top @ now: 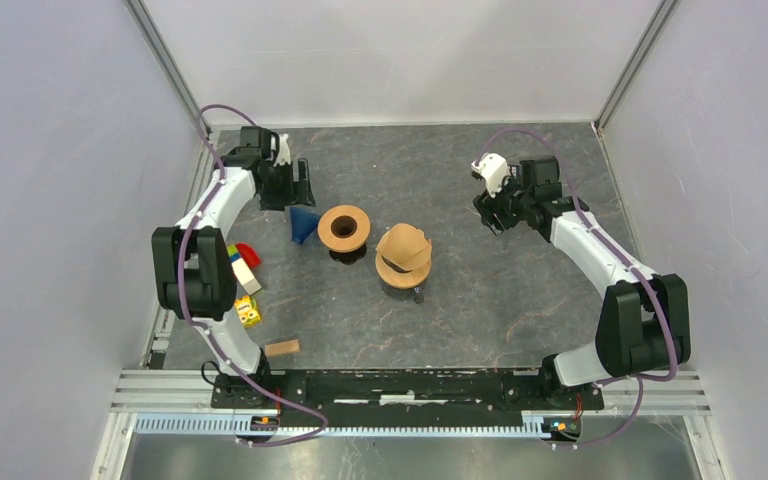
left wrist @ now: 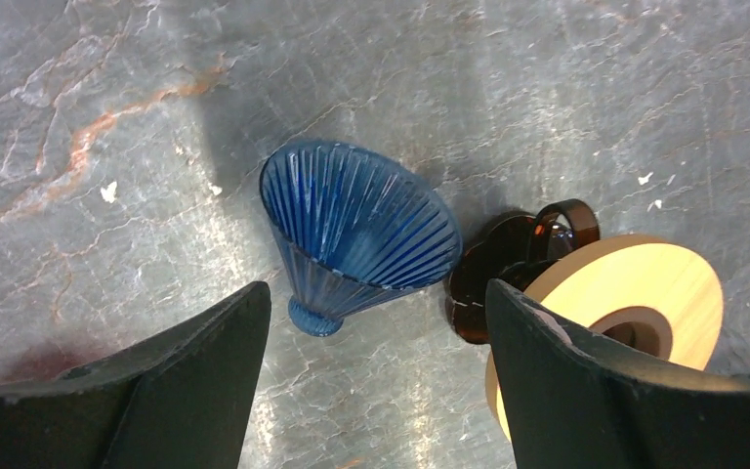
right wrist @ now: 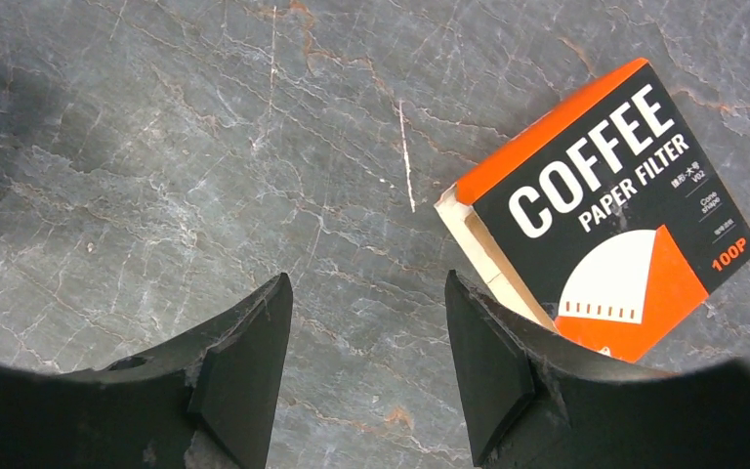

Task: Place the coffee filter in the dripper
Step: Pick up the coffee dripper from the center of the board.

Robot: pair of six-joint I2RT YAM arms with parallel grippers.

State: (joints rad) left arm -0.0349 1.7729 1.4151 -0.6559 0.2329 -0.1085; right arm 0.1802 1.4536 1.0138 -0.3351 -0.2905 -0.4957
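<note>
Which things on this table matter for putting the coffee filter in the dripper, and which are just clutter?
For the job: blue dripper, coffee filter box, brown cone, likely a filter.
Lying about: wooden-collared carafe, coloured blocks, wooden block.

Grey marbled table (top: 520,300): blue dripper (left wrist: 352,234) on side beside carafe (top: 344,230); filter box (right wrist: 605,215) flat; blocks (top: 243,275) at left edge.

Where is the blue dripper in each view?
Top external: the blue dripper lies on its side, left of centre.
Left wrist: the blue dripper is mid-frame, on its side, with its mouth facing up-left.
Right wrist: not in it; only the coffee filter box shows.
Shared landmark: the wooden ring sits just right of it in both views.
</note>
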